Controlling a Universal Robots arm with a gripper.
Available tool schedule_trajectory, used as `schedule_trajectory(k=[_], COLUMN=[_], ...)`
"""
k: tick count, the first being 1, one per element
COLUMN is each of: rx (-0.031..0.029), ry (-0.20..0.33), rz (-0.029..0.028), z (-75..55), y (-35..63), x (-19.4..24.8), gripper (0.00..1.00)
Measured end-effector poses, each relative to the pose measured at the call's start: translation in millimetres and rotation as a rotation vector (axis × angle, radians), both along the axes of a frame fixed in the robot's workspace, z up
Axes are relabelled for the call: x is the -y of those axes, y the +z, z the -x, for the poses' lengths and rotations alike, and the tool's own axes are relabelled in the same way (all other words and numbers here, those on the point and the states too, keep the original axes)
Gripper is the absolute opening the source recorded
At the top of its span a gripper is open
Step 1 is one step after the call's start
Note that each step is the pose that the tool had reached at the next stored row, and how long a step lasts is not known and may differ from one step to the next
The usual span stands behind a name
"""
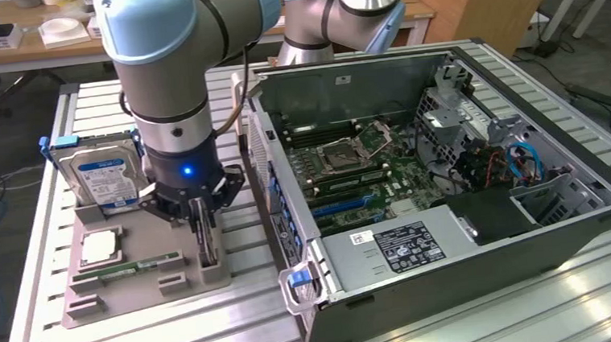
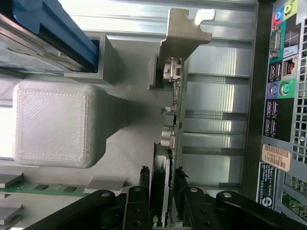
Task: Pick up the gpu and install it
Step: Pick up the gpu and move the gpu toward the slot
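Note:
The gpu point(image 1: 206, 244) stands on edge in a slot of the grey holder point(image 1: 152, 288), on the exterior view's left of the open computer case point(image 1: 568, 229). My gripper point(image 1: 200, 219) reaches straight down onto it. In the wrist view the gpu point(image 2: 160, 158) is edge-on, with its silver end bracket point(image 2: 184, 36) at the far end. My gripper point(image 2: 162, 179) has one black finger on each face of the card and is shut on it. The card still sits in the slot.
The holder also carries a silver hard drive point(image 1: 96, 173) with a blue label, a square processor chip point(image 1: 98, 246) and a narrow green memory stick point(image 1: 129, 268). Inside the case lies the motherboard point(image 1: 359, 167). Everything rests on a ribbed aluminium table point(image 1: 509, 318).

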State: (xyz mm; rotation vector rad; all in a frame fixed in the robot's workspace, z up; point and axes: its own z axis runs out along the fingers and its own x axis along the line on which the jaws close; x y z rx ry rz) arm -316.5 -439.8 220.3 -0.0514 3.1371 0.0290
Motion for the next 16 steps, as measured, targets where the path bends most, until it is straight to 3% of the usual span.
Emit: schedule_trajectory(k=[16], rx=[-0.0001], ry=[0.000], rz=[0.0001], z=[0.1], y=[0.0], x=[0.0], gripper=[0.32])
